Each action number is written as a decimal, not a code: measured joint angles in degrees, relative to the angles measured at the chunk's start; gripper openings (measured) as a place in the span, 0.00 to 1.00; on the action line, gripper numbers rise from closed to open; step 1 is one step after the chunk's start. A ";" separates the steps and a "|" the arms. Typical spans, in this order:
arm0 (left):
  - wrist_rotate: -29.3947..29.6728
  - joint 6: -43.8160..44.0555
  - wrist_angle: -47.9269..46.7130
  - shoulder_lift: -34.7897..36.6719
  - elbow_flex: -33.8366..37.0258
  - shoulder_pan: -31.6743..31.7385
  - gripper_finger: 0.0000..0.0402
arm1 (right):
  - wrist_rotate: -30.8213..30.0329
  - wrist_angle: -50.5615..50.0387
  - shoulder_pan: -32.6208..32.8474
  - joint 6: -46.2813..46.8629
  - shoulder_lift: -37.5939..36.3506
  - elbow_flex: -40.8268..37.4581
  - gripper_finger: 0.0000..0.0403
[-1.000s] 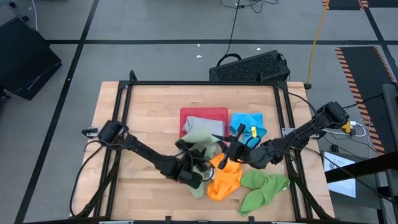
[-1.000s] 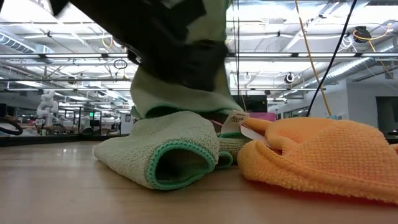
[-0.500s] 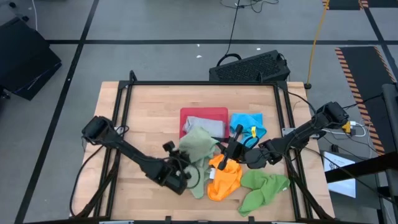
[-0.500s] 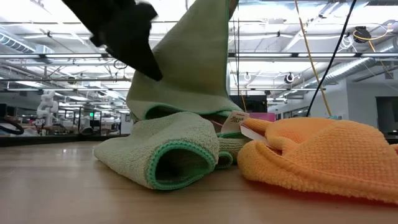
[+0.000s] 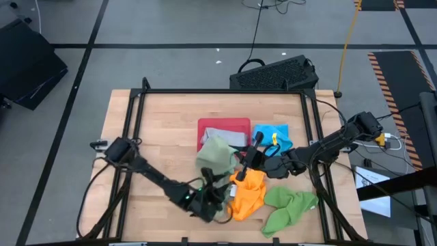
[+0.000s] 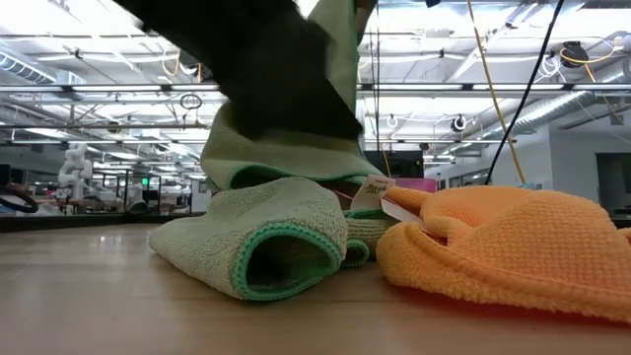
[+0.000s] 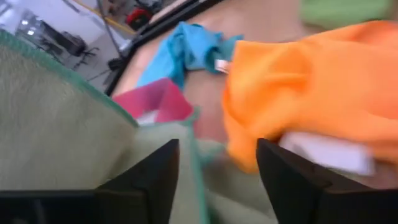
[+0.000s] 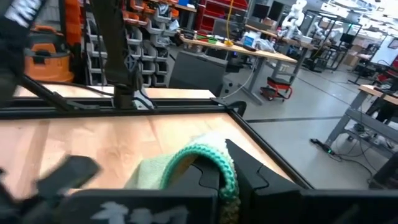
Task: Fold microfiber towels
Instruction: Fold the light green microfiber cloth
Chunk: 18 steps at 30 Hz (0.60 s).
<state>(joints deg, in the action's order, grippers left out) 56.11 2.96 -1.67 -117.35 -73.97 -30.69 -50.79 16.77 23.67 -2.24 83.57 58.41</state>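
Left tool [image 7: 214, 180]: its two dark fingers [image 7: 149, 180] stand apart, with nothing gripped between them. A sage green towel [image 7: 56, 124] with a darker green hem fills the near side beside one finger and continues under the gap. An orange towel [image 7: 311, 81] lies crumpled past the other finger, a white tag [image 7: 326, 154] on its edge. Beyond these, a bright blue towel [image 7: 180, 50] lies bunched on the wooden tabletop [image 7: 255, 18], a corner of the red tray [image 7: 158, 99] near it. A strip of bright green towel [image 7: 348, 9] shows at the far edge.

Looped, matt terry cloth on the orange towel [image 6: 513, 247] and sage green towel [image 6: 261, 237], the latter hemmed in knitted green. Pale, smooth wood table [image 5: 164, 116]. Red tray [image 5: 222, 125], probably plastic.
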 joint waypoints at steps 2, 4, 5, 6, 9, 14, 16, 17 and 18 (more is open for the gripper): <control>-1.75 -2.32 3.36 -0.99 -0.08 2.19 0.58 | 0.02 0.08 -0.09 -0.14 0.00 0.00 0.00; -3.22 -3.10 4.35 -1.72 -0.02 3.97 0.59 | 0.02 0.01 -0.41 -0.39 0.00 -0.02 0.00; -4.08 -3.18 5.19 -2.05 0.00 4.75 0.59 | 0.01 -0.21 -0.47 -0.31 0.00 -0.02 0.00; -4.52 -3.28 5.67 -2.18 0.00 5.42 0.59 | -0.02 -0.44 -0.53 -0.18 0.00 -0.02 0.00; -4.47 -3.46 5.28 -2.27 -0.01 6.99 0.59 | -0.02 -0.43 -0.52 -0.19 0.00 -0.04 0.00; -6.66 -5.13 4.10 -3.05 0.04 8.61 0.57 | -0.02 -0.19 -0.49 -0.88 0.00 -0.04 0.00; -7.99 -5.53 4.44 -2.90 -0.07 9.05 0.55 | -0.04 0.00 -0.51 -0.99 0.00 -0.04 0.00; -8.03 -5.51 4.26 -2.90 -0.07 9.16 0.54 | -0.04 0.11 -0.51 -1.14 0.00 -0.04 0.00; -8.25 -5.73 3.91 -2.92 -0.05 9.28 0.53 | -0.04 0.30 -0.51 -1.43 0.00 -0.04 0.00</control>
<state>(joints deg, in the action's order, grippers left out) 47.86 -2.77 2.23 -120.27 -74.02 -21.41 -50.83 17.07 23.16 -3.67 83.57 58.37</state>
